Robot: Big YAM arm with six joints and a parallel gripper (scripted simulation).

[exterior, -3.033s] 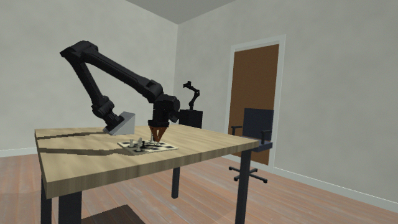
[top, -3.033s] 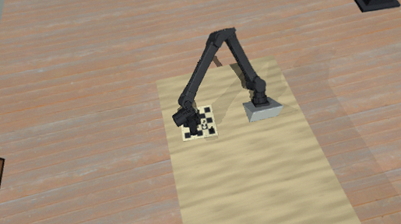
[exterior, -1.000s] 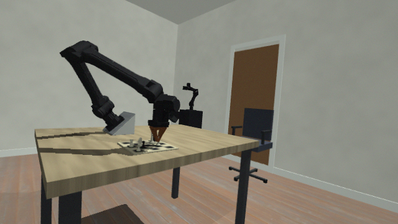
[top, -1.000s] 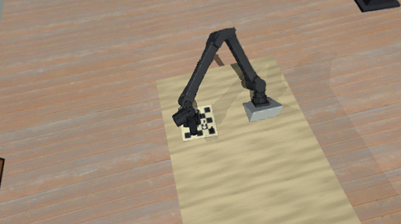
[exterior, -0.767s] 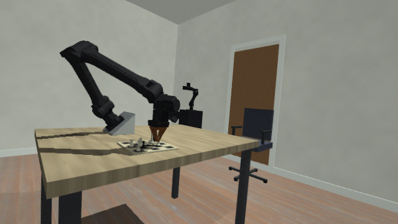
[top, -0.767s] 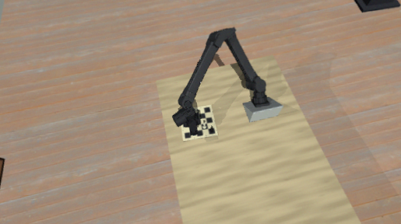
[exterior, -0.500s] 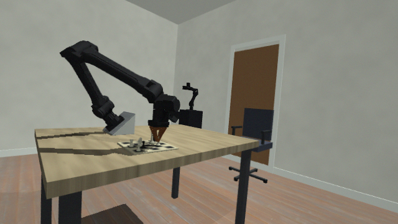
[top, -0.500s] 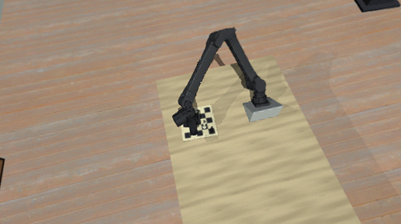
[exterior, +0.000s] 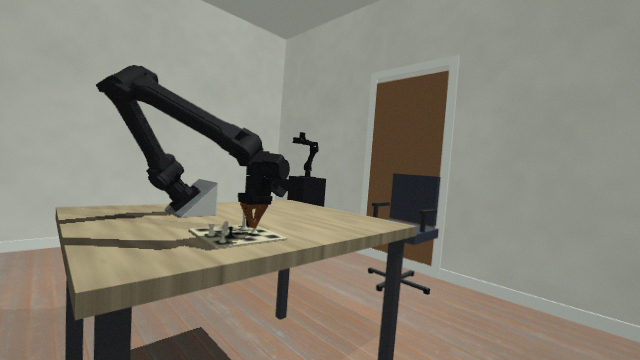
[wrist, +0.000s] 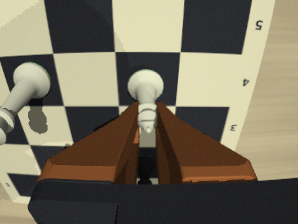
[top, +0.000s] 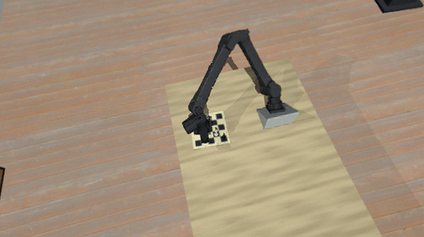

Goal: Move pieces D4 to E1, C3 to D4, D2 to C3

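While the arm (top: 211, 73) (exterior: 192, 112) reaches over the desk (top: 268, 189) (exterior: 325, 225) (wrist: 282, 110), its gripper (top: 205, 139) (exterior: 254, 226) (wrist: 147, 111) is clamped on the upper part of a white chess piece (wrist: 145, 84). The piece's base sits within a dark square of row 4, one column in from the numbered edge of the board (top: 226, 126) (exterior: 280, 238) (wrist: 82, 80). Another white piece (wrist: 31, 80) stands to the left in the wrist view, well clear of the fingers.

You can't see all of the board (top: 226, 129) (exterior: 277, 240) (wrist: 260, 55), because the arm (top: 210, 77) (exterior: 195, 115) covers part from the top. Up close, the left white piece (wrist: 31, 81) is cut off, and the dark piece (wrist: 145, 167) is mostly hidden behind the tool (exterior: 254, 227) (wrist: 148, 106).
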